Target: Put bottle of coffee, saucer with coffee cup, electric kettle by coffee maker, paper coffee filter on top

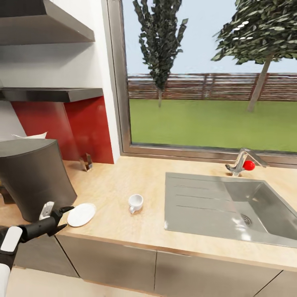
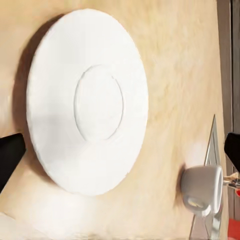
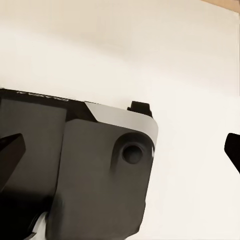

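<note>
The white saucer (image 1: 81,214) lies flat on the kitchen countertop (image 1: 111,185), just right of the tall dark-grey coffee maker (image 1: 35,177). A white paper coffee filter (image 1: 31,135) rests on the coffee maker's top. The coffee cup (image 1: 135,203) stands upright on the bare worktop, between saucer and sink, apart from the saucer. My left gripper (image 1: 65,218) is open at the saucer's left edge, holding nothing. In the left wrist view the saucer (image 2: 87,100) and the cup (image 2: 202,190) show beyond the spread fingertips (image 2: 10,155). My right gripper (image 3: 120,150) is open and empty. The kitchen shelf (image 1: 53,94) hangs above the coffee maker.
An inset steel sink (image 1: 222,206) with a red-knobbed tap (image 1: 243,165) takes up the right of the worktop. A small shiny object (image 1: 86,161) stands by the red back panel. The right wrist view looks at my own dark body (image 3: 75,175) over a pale floor.
</note>
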